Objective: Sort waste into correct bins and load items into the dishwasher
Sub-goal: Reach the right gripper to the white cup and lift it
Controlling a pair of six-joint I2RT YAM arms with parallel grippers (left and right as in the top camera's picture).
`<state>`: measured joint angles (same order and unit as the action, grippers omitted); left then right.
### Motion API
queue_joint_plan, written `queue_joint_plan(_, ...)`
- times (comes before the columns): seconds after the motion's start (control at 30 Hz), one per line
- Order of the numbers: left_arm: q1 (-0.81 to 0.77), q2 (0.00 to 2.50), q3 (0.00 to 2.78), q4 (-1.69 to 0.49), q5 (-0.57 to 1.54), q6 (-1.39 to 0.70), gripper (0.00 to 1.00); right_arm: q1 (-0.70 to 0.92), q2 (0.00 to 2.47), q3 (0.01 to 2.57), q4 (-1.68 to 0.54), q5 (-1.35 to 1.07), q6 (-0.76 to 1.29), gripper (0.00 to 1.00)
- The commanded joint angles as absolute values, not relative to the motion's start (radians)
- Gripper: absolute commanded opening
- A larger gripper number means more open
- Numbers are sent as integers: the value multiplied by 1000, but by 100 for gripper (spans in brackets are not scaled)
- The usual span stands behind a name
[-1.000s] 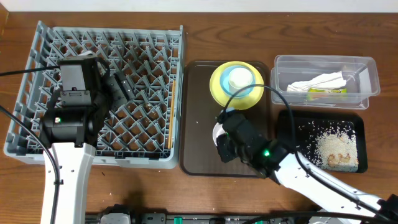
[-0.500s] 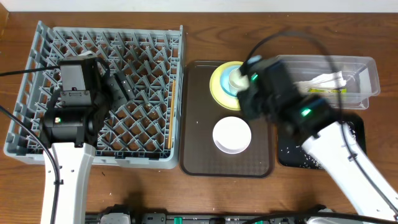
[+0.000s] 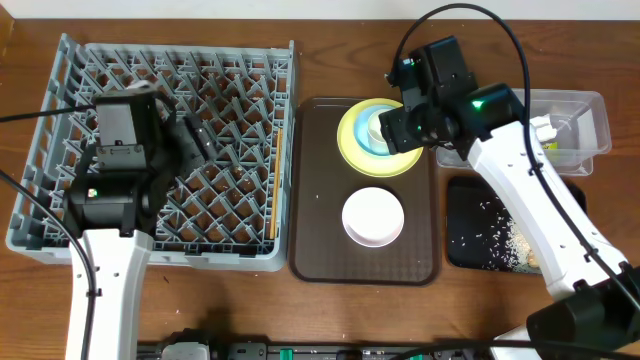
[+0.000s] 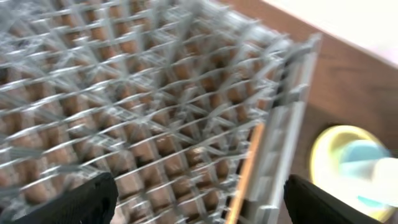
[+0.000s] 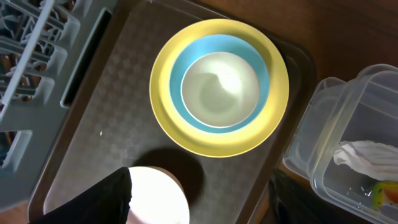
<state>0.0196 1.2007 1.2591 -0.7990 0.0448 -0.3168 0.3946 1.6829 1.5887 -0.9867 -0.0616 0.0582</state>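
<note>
The grey dish rack [image 3: 60,150] fills the left. My left gripper [image 3: 195,140] hovers over it, open and empty [image 4: 199,208]. Thin wooden chopsticks [image 3: 275,170] lie along the rack's right edge and show in the left wrist view [image 4: 245,174]. My right gripper [image 3: 395,128] hangs open and empty [image 5: 202,205] above the yellow plate [image 5: 180,134], which holds the light blue bowl [image 5: 180,62]. The white bowl [image 3: 373,217] sits in front of it [image 5: 158,196]. The clear tub [image 3: 585,110] holds the white napkin [image 5: 367,155] and the snack wrapper [image 5: 385,193]. The black tray [image 3: 470,205] holds rice scraps [image 3: 515,245].
Plate and bowls sit on the dark brown serving tray [image 3: 320,240] between the rack and the bins. My right arm reaches over the tub and the black tray. The rack [image 4: 155,106] is blurred in the left wrist view.
My right arm has swung from the white bowl at the tray's front up to above the yellow plate. The white bowl stays on the tray. The left arm has not moved.
</note>
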Motion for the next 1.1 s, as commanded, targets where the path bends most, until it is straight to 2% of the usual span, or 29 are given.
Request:
queue_joint_plan(0.0,23,1195,1280,-765,264,-308,89,356,1665,1604,-1026,-67,43,70)
queue_joint_plan(0.1,23,1195,1280,-746,285,-309,89,308,1665,1604,-1058,-84,44,71)
queue_joint_plan(0.2,23,1195,1280,-746,285,-359,89,276,1666,1603,-1060,-209,25,67)
queue_joint_plan(0.23,23,1195,1280,-746,285,-365,96,274,1667,1603,-1058,-251,0,66)
queue_joint_plan(0.3,23,1195,1280,-751,284,-364,97,281,1669,1602,-1053,-316,-59,64)
queue_joint_plan(0.47,23,1195,1280,-783,284,-364,98,329,1687,1593,-1011,-303,-104,58)
queue_joint_plan(0.63,23,1195,1280,-859,276,-360,98,370,1714,1545,-930,-188,-104,55)
queue_joint_plan(0.7,23,1195,1280,-879,276,-360,98,387,1737,1509,-855,-191,-107,46)
queue_joint_plan(0.77,23,1195,1280,-886,276,-360,98,400,1755,1488,-812,-188,-112,42)
queue_joint_plan(1.07,23,1195,1279,-901,276,-360,98,430,1902,1451,-695,-102,-148,44)
